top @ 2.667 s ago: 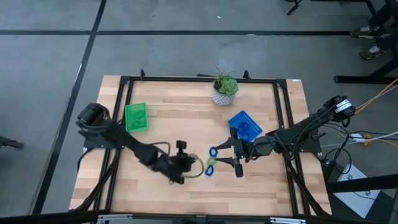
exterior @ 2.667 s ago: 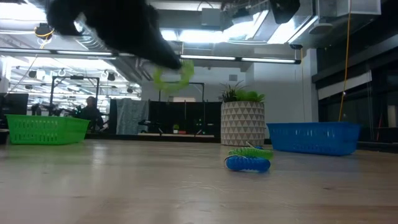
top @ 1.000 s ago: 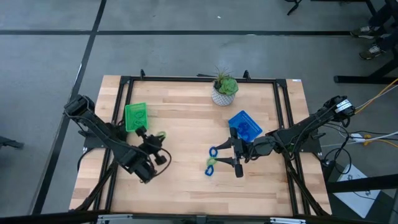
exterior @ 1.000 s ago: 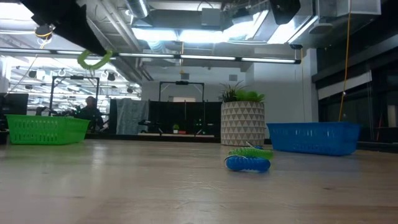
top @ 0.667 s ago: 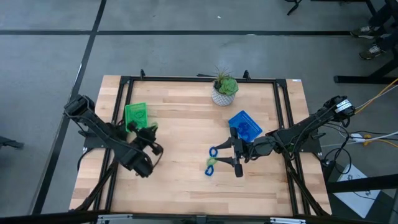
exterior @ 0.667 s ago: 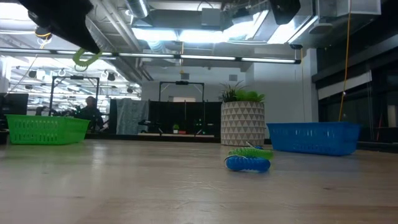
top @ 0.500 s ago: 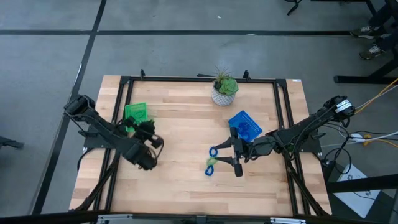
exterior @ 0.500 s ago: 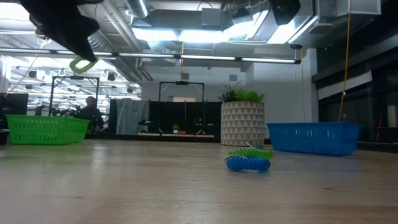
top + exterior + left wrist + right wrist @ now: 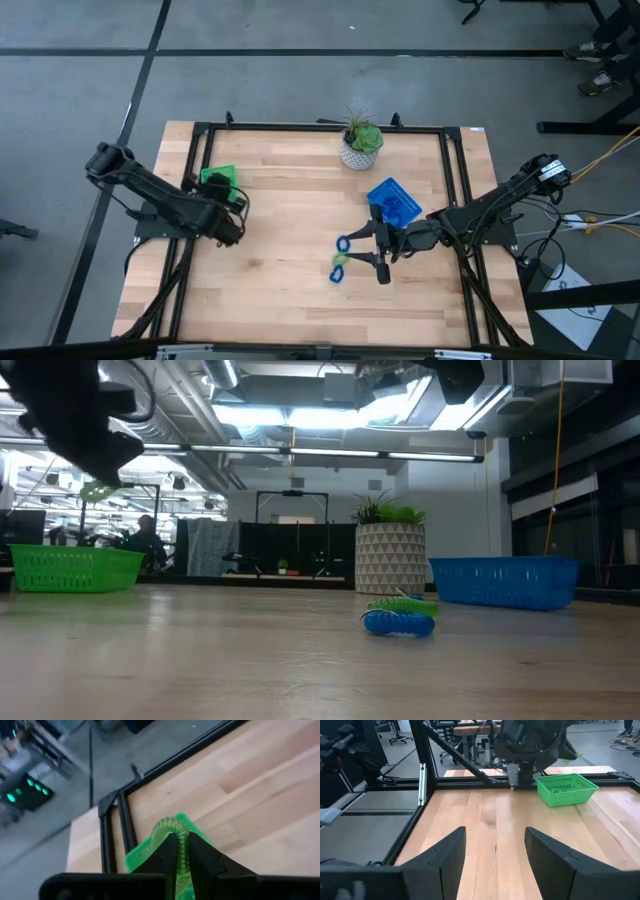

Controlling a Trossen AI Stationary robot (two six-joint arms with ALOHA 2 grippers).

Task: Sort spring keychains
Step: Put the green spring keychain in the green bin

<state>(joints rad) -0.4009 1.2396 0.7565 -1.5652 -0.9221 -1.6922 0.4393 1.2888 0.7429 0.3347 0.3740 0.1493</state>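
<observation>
My left gripper [image 9: 229, 201] hangs over the near edge of the green tray [image 9: 212, 177], shut on a light green spring keychain [image 9: 171, 828] that also shows in the low view [image 9: 95, 490]. A blue keychain [image 9: 342, 243] and a green-and-blue pair [image 9: 337, 268] lie on the table; the low view shows them as a blue coil [image 9: 398, 623] with a green one [image 9: 405, 605] behind. My right gripper [image 9: 365, 247] waits open, just right of them, near the blue tray [image 9: 393, 200]. My left gripper pinches the green keychain between its two fingers [image 9: 200, 860]. The curved end of the loop [image 9: 167, 825] sticks out past the fingertips. The keychain is lifted clear, above the green tray [image 9: 145, 857].
A potted plant [image 9: 360, 145] stands at the far middle of the table. A black frame [image 9: 195, 150] runs along the table's edges. Bare wood lies between the two trays. In the right wrist view the left arm [image 9: 530, 742] stands beside the green tray [image 9: 565, 787].
My left gripper has carried the green keychain toward the table's left and far side, from the bare wood to the green tray's near edge, and has risen a little. It has stayed shut on the keychain. The right arm and the keychains on the table have kept still.
</observation>
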